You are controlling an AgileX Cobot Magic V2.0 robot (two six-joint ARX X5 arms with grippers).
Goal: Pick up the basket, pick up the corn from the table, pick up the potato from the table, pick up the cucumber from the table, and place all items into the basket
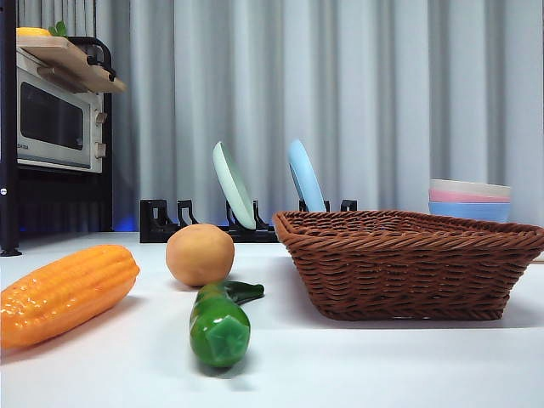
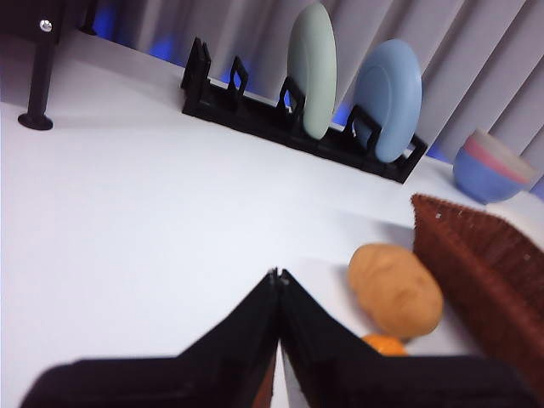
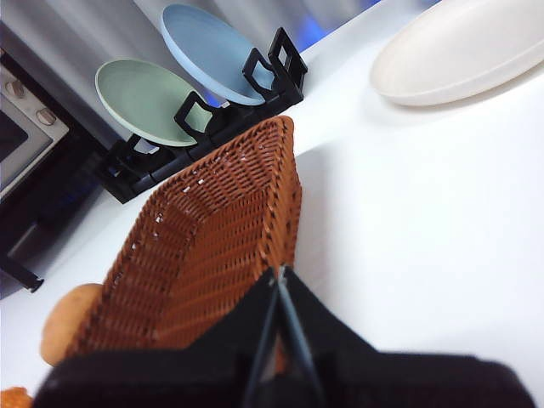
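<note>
Since nothing has yet been lifted, every item rests on the table (image 1: 357, 374) where it can be reached from above: the basket (image 1: 408, 263) sits empty and upright to one side, its open mouth clear; the potato (image 1: 200, 254) stands just beside the basket's near wall without touching it; the cucumber (image 1: 221, 323) lies in front of the potato with its blunt end toward the front camera; the corn (image 1: 64, 293) lies on its side, apart from the others, at the far edge of the front view; this spread, I judge, leaves each vegetable free for a separate grasp. Neither arm shows in the front view, so both seem held high and waiting; the left gripper (image 2: 278, 276) hangs over bare table with the potato and basket wall ahead of it, its jaws pressed together on nothing; the right gripper (image 3: 278, 274) is poised short of the basket, pointing nearly level toward it, jaws likewise closed and empty. Behind stand a plate rack (image 1: 161, 223), a stack of bowls (image 1: 470, 200) and a microwave (image 1: 55, 123).
</note>
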